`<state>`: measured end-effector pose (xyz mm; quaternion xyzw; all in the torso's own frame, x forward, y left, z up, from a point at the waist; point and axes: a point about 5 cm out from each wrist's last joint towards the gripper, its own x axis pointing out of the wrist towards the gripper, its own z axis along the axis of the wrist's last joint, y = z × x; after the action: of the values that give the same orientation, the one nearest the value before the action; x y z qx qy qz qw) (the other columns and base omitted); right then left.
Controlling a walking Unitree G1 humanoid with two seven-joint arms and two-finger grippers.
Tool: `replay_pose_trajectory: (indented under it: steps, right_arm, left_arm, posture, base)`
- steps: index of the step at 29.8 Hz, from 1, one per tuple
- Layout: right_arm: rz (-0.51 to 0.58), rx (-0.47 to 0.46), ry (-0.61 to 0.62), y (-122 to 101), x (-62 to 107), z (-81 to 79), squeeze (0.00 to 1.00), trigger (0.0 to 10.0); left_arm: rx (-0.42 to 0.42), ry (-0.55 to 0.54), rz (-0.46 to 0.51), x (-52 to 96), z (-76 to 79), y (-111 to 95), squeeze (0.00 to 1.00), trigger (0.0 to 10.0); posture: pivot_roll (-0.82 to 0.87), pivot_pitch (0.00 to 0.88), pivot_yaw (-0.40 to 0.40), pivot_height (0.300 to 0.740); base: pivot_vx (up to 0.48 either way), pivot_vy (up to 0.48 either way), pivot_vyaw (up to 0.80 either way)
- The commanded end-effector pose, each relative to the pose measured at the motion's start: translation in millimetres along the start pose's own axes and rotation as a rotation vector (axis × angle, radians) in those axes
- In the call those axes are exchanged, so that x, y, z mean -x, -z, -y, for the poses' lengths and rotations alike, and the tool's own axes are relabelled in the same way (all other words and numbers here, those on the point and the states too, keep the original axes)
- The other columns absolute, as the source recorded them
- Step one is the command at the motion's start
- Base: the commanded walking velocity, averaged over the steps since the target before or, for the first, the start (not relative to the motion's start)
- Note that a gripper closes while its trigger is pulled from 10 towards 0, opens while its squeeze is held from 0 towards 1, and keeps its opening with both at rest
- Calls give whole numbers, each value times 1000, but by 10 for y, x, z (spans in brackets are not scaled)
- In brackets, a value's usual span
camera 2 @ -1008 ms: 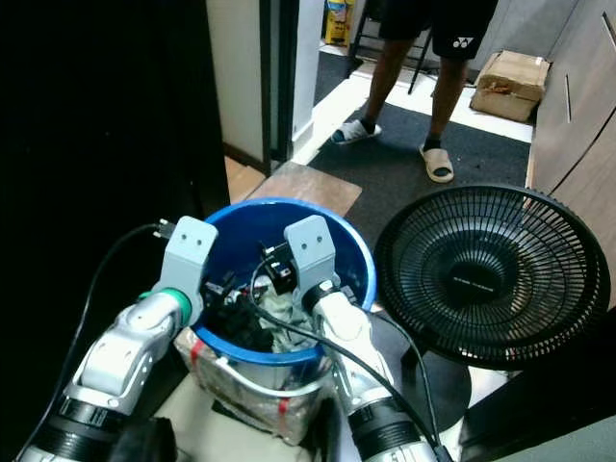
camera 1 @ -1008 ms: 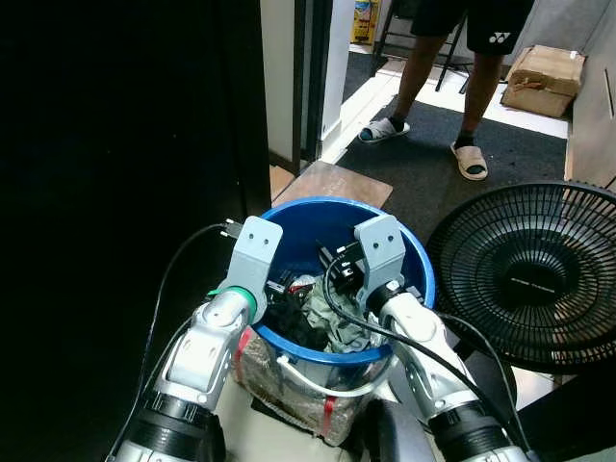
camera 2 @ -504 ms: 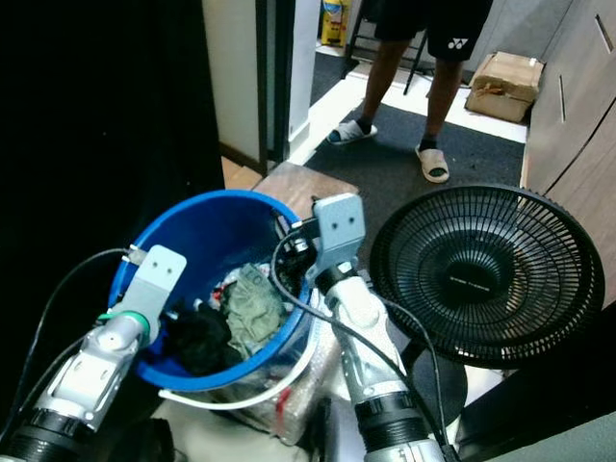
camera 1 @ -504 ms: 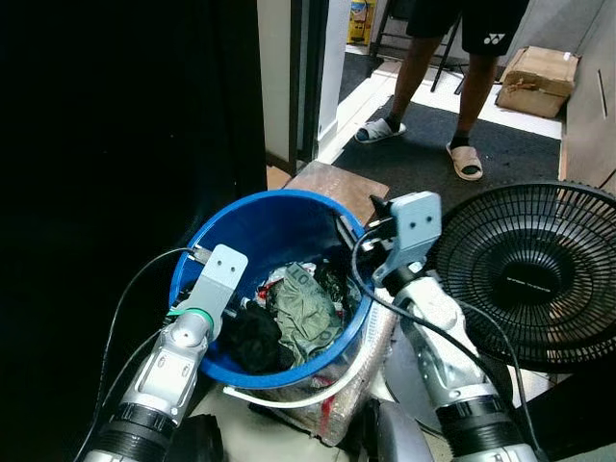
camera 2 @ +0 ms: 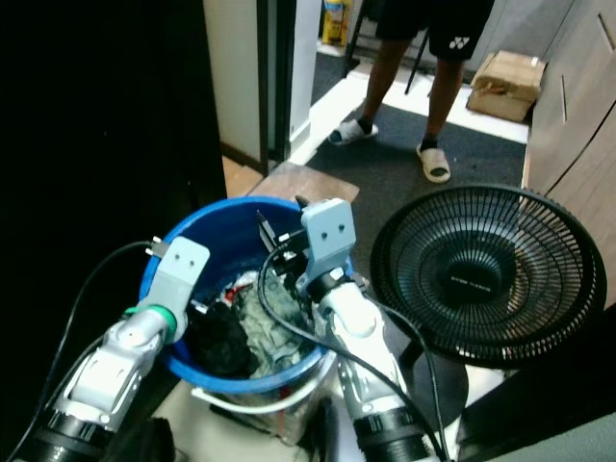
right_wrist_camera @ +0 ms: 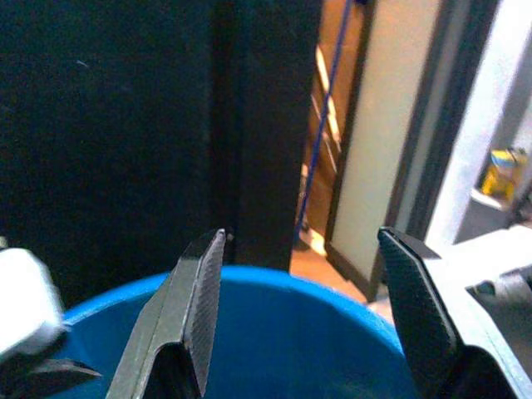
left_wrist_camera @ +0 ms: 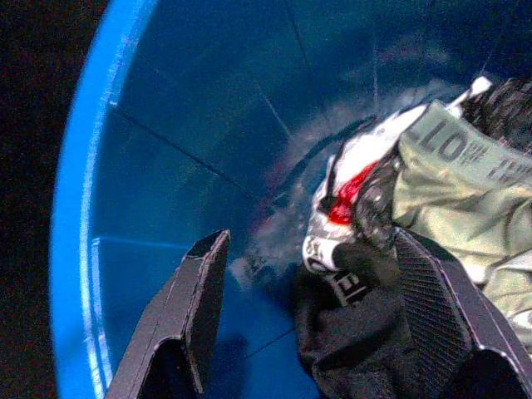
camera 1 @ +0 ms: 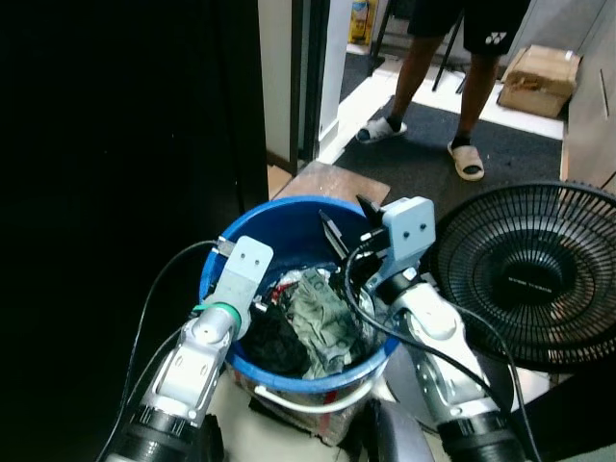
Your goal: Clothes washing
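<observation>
Clothes (camera 1: 313, 322) are lying bunched at the bottom of the blue bucket (camera 1: 252, 231), a green shirt (left_wrist_camera: 465, 162) beside a black garment (camera 1: 272, 342); they are looking soft, light and floppy, so pinching a raised fold should work best. Left gripper (left_wrist_camera: 320, 287) is reaching inside with fingers spread wide around the black garment, holding nothing, while the right gripper (right_wrist_camera: 303, 283) is hovering above the bucket's rim, fingers wide and empty.
</observation>
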<state>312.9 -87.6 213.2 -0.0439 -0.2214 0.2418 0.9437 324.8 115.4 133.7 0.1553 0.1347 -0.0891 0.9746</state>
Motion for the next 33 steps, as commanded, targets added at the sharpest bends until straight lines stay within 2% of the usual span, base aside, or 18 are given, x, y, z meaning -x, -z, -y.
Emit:
replay_pose_trajectory:
  steps: [1, 3, 5, 8, 10, 12, 15, 19, 20, 21, 23, 25, 27, 28, 29, 32, 33]
  right_arm:
    - [-15, -9, -17, 21, 33, -36, 0, 10000]
    - [-27, 22, -18, 21, 109, -36, 0, 10000]
    - [-27, 22, -18, 21, 109, -36, 0, 10000]
    - [-30, 77, 35, -3, 190, 2, 0, 10000]
    - [-30, 77, 35, -3, 190, 2, 0, 10000]
    - [-50, 125, 105, 11, 262, 98, 0, 10000]
    - [-74, 147, 138, 43, 303, 165, 0, 10000]
    - [-82, 154, 142, 48, 311, 186, 0, 10000]
    - [-86, 158, 143, 53, 313, 195, 0, 10000]
    - [-91, 161, 142, 62, 319, 203, 0, 10000]
    - [-91, 161, 142, 62, 319, 203, 0, 10000]
    - [-108, 170, 140, 101, 336, 210, 0, 10000]
    - [-146, 189, 134, 180, 364, 211, 0, 10000]
    - [-146, 189, 134, 180, 364, 211, 0, 10000]
    - [-203, 216, 133, 276, 397, 226, 0, 10000]
    - [-266, 247, 135, 378, 438, 245, 0, 10000]
    - [-303, 270, 167, 430, 455, 311, 0, 10000]
  left_arm:
    - [8, 19, -24, 13, 30, 41, 0, 10000]
    - [-14, 39, -6, 27, 93, 2, 0, 10000]
    - [-14, 39, -6, 27, 93, 2, 0, 10000]
    - [-15, 54, -7, 51, 143, 14, 0, 10000]
    - [-15, 54, -7, 51, 143, 14, 0, 10000]
    - [-2, 63, 10, 70, 163, -21, 0, 10000]
    - [13, 66, 40, 77, 155, -91, 0, 10000]
    - [28, 67, 77, 84, 137, -170, 0, 10000]
    - [39, 67, 122, 100, 125, -249, 0, 10000]
    - [56, 73, 224, 153, 105, -414, 0, 10000]
    - [56, 73, 224, 153, 105, -414, 0, 10000]
    - [53, 65, 408, 286, 57, -675, 0, 10000]
    - [36, 38, 508, 387, 10, -783, 0, 10000]
    - [36, 38, 508, 387, 10, -783, 0, 10000]
    - [32, 13, 543, 431, -23, -811, 0, 10000]
    - [33, -11, 570, 471, -55, -829, 0, 10000]
    - [38, -26, 567, 479, -76, -823, 0, 10000]
  posture:
    - [86, 93, 13, 555]
    - [86, 93, 13, 555]
    - [86, 93, 13, 555]
    - [78, 94, 15, 555]
    - [78, 94, 15, 555]
    - [69, 91, 22, 555]
    - [69, 89, 22, 555]
    - [70, 87, 21, 555]
    - [68, 86, 21, 555]
    - [70, 84, 20, 555]
    - [70, 84, 20, 555]
    - [73, 81, 17, 555]
    - [74, 80, 14, 555]
    - [74, 80, 14, 555]
    - [78, 80, 11, 555]
    - [78, 80, 11, 555]
    - [86, 80, 3, 555]
  base:
    - [0, 0, 0]
    - [0, 0, 0]
    - [0, 0, 0]
    - [0, 0, 0]
    - [0, 0, 0]
    - [0, 0, 0]
    - [0, 0, 0]
    - [0, 0, 0]
    - [0, 0, 0]
    - [0, 0, 0]
    - [0, 0, 0]
    - [0, 0, 0]
    - [0, 0, 0]
    - [0, 0, 0]
    - [0, 0, 0]
    - [0, 0, 0]
    - [0, 0, 0]
